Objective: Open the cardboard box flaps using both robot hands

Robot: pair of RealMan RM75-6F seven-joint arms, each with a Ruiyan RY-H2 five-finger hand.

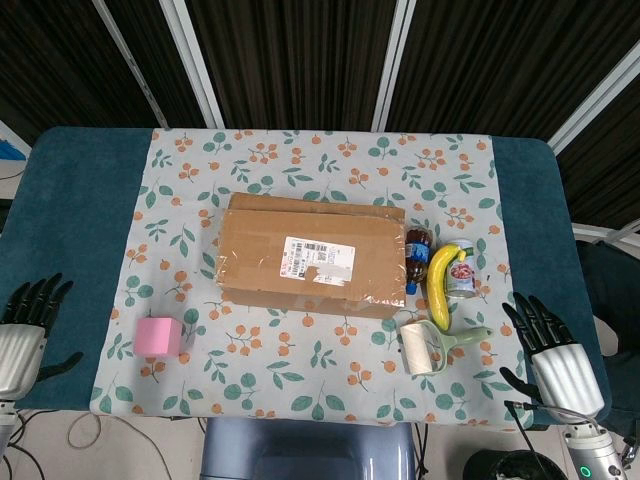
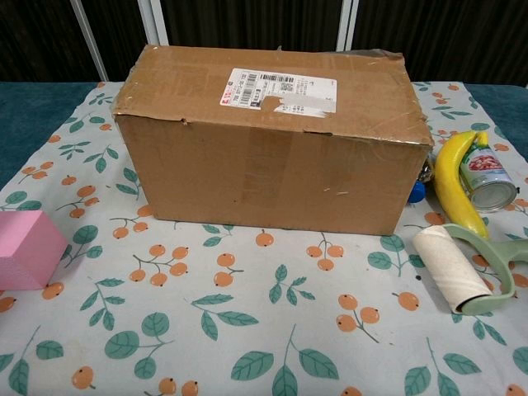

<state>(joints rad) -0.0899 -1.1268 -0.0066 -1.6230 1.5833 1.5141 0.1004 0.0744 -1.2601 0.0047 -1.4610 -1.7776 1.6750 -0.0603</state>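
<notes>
While the cardboard box [image 1: 312,262] sits closed in the middle of the floral cloth [image 1: 300,370] on the surface, its flaps flat under tape and a white label, both hands lie well apart from it at the near corners. The left hand [image 1: 25,335] and the right hand [image 1: 555,352] hold nothing, their fingers spread. A pink block [image 1: 159,336] lies to the box's left; a banana [image 1: 441,283], a can [image 1: 462,270], a bottle [image 1: 416,258] and a lint roller [image 1: 428,346] cluster to its right.
</notes>
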